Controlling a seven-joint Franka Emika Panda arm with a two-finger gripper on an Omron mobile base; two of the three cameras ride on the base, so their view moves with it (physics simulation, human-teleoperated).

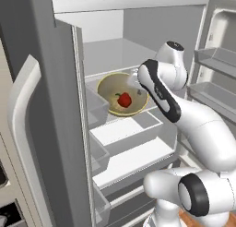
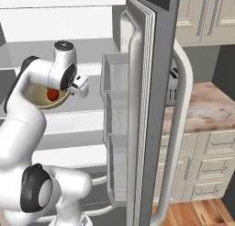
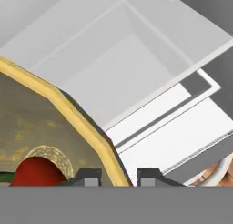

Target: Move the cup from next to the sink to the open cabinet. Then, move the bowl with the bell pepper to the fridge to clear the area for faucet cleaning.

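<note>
The fridge (image 1: pixel 55 106) stands open, showing white inner shelves (image 1: pixel 124 129). Inside it, at middle shelf height, the pale yellow-olive bowl (image 1: pixel 109 93) tilts toward me with the red bell pepper (image 1: pixel 124 99) lying in it. My gripper (image 3: pixel 118 175) is shut on the bowl's (image 3: pixel 50 123) right rim, one fingertip (image 3: pixel 88 175) inside the wall and the other outside. The pepper (image 3: pixel 38 170) sits just left of the fingers. From the right base view the bowl (image 2: pixel 39 100) and pepper (image 2: pixel 53 95) peek out behind my forearm. The cup, sink and faucet are out of view.
The fridge's left door with its pale curved handle (image 1: pixel 23 97) stands close on my left. The right door (image 2: pixel 147 105) carries clear racks (image 2: pixel 114 128). Beyond it are a marbled counter (image 2: pixel 206 110), cream wall cabinets (image 2: pixel 206 14) and drawers (image 2: pixel 206 174).
</note>
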